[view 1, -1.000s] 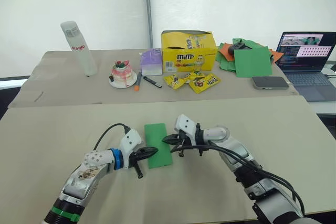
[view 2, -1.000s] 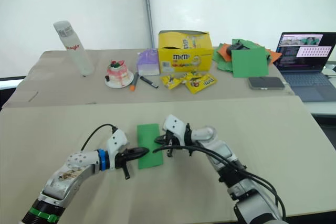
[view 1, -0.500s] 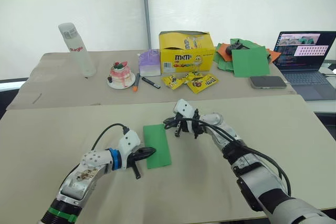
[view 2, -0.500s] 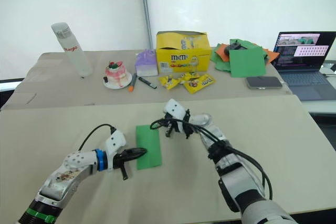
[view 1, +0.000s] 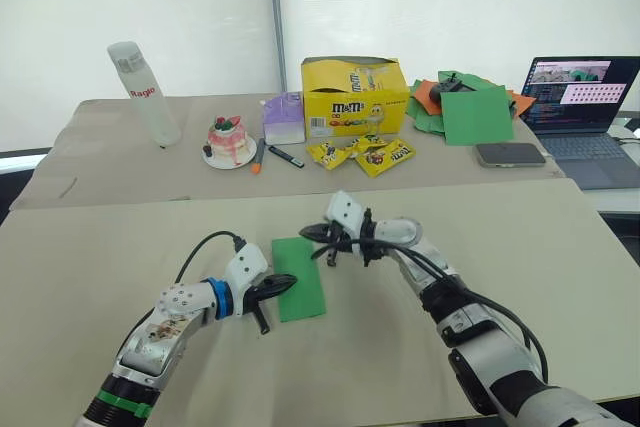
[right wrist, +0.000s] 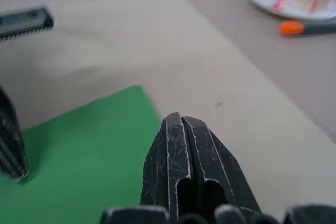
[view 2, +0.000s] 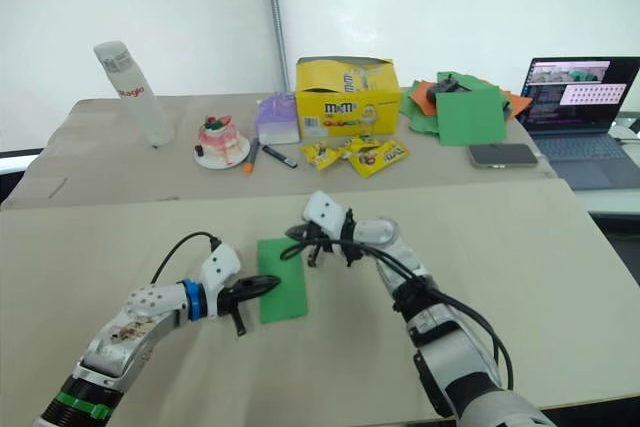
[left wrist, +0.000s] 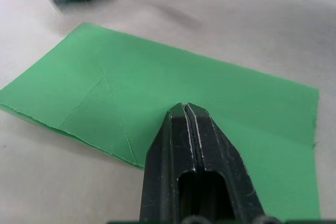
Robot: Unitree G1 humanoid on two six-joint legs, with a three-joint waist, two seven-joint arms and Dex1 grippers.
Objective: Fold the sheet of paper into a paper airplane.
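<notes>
The sheet of paper (view 1: 301,265) lies flat on the near beige table (view 1: 120,247), a bright green rectangle folded narrow, with faint creases (left wrist: 100,85) near one end. My left gripper (view 1: 288,280) is shut, its tip resting on the sheet's left side (left wrist: 185,107). My right gripper (view 1: 306,234) is also shut and hovers just above the sheet's far right corner (right wrist: 178,120), empty. No pointed paper airplane shape shows.
On the far table stand a bottle (view 1: 143,92), a small cake on a plate (view 1: 230,140), a purple box (view 1: 286,118), a yellow candy box (view 1: 356,97) with packets (view 1: 366,154), a pile of orange and green papers (view 1: 470,109), a phone (view 1: 511,155) and a laptop (view 1: 585,112).
My right gripper has left the sheet's right edge, risen and gone to the far right corner. The left gripper stays pressed on the sheet, which has not moved.
</notes>
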